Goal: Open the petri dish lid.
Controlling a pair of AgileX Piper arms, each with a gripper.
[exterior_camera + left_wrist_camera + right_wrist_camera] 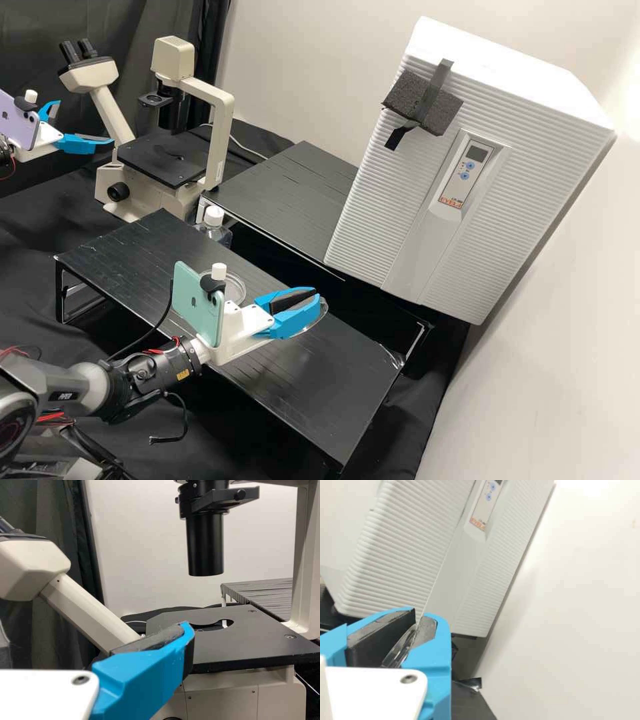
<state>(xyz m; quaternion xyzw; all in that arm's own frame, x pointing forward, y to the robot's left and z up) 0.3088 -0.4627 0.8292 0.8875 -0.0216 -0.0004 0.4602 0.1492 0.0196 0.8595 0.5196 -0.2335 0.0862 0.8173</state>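
clear round lid [325,309], probably, is held apart from shallow clear dish [235,285] on black slatted bench [320,400].
its rim is pinched in the nearly closed jaws of blue-fingered right gripper [316,301]; left blue gripper [85,122] is spread, empty. from weak pinch, lid could be dropped.

The incubator [373,220] was white with a ribbed pattern, the microscope [220,137] cream, the counter [320,400] black. The right hand [317,300] was white and bright blue, its phone [193,303] mint green.

High view, looking down, shares microscope [225,133] with left wrist, cabinet [380,200] with right
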